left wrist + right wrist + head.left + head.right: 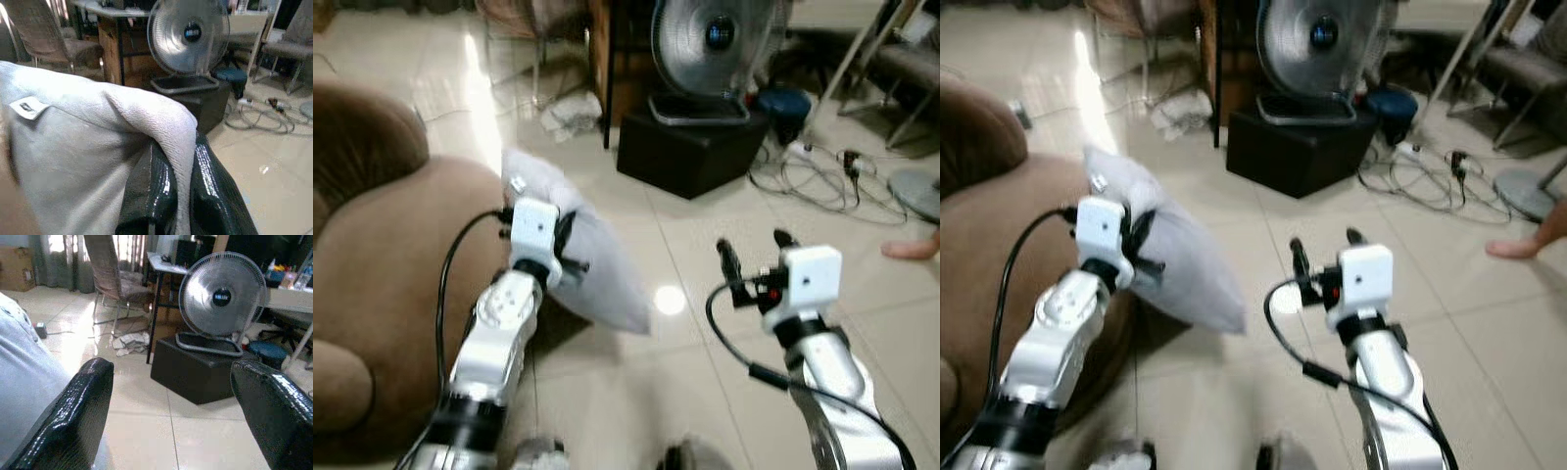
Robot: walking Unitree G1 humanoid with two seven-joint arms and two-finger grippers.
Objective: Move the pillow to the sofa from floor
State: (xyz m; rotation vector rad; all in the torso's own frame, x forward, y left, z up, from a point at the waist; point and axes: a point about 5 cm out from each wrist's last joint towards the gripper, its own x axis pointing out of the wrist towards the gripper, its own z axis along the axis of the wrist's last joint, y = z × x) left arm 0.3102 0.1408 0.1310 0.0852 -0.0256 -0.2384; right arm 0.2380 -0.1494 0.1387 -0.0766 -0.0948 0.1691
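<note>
The grey pillow hangs off the floor just beside the brown sofa, pinched by the left gripper, whose two fingers are closed on a fold of fabric at its edge. It looks light, soft and floppy, so a pinch on a bunched edge should hold, though the cloth could slip free. The right gripper hovers with fingers spread wide, holding nothing. The pillow's sofa-facing side is hidden behind the left arm, and the sofa's far side is cut off.
</note>
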